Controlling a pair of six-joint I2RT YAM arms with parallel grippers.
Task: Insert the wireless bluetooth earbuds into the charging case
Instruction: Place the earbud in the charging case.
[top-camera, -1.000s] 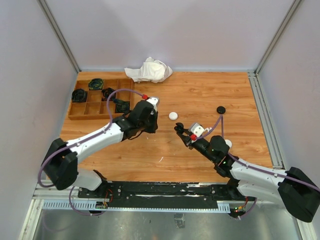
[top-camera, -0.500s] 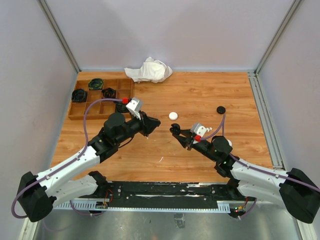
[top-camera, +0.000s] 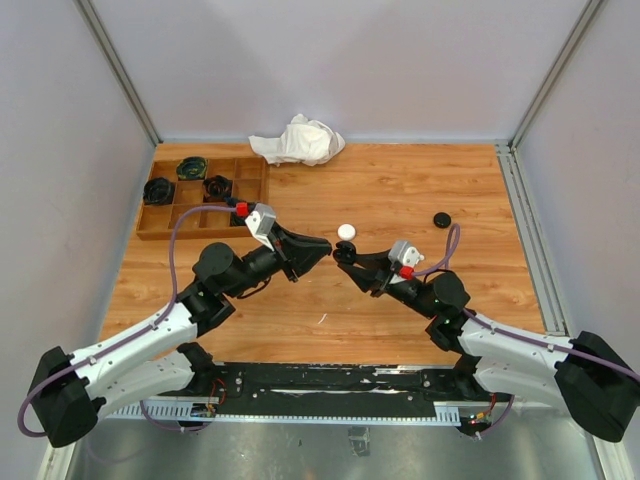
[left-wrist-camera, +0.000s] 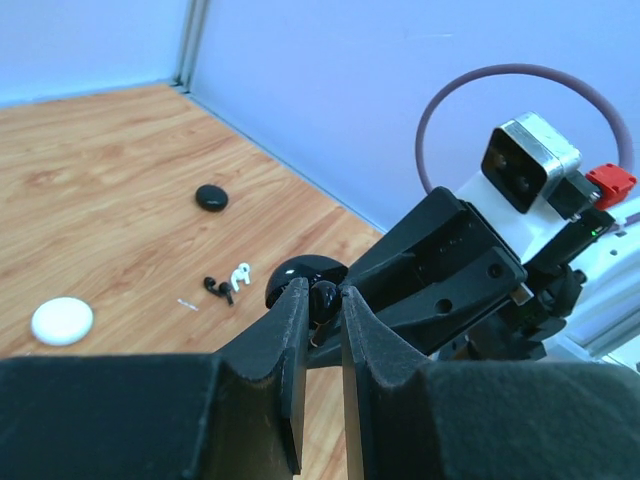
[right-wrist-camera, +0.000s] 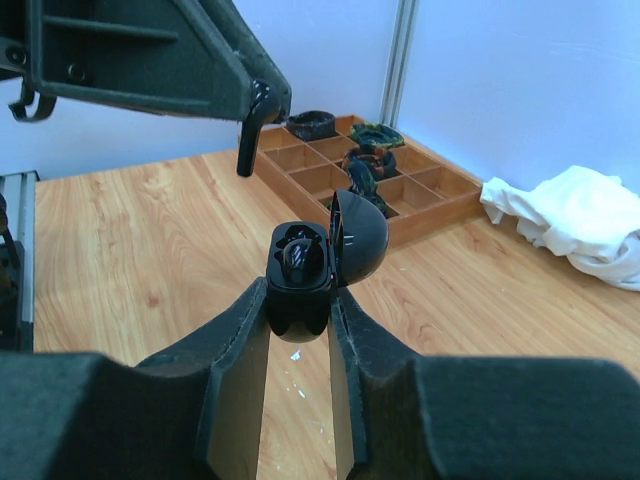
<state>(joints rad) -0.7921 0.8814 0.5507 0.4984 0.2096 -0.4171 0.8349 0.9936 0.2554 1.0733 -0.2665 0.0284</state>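
My left gripper (top-camera: 322, 247) (left-wrist-camera: 322, 296) is shut on a black earbud (left-wrist-camera: 325, 299), pinched between the pads with its stem pointing down. The same earbud (right-wrist-camera: 249, 134) hangs above and to the left of the case in the right wrist view. My right gripper (top-camera: 347, 256) (right-wrist-camera: 300, 293) is shut on a black charging case (right-wrist-camera: 300, 280) held above the table. Its lid (right-wrist-camera: 360, 238) stands open, and one black earbud (right-wrist-camera: 301, 259) sits in a socket. The two gripper tips almost meet over mid-table. Loose black earbuds (left-wrist-camera: 216, 288) and a white one (left-wrist-camera: 240, 275) lie on the wood.
A white round case (top-camera: 346, 231) lies just behind the grippers, and a black round case (top-camera: 442, 219) further right. A wooden compartment tray (top-camera: 172, 222) with dark items stands at back left. A white cloth (top-camera: 298, 140) is at the back wall. A thin white sliver (left-wrist-camera: 187, 303) lies near the loose buds.
My left arm has risen and turned level near mid-table with the earbud. My right gripper has moved left with the open case. The tips now nearly touch.
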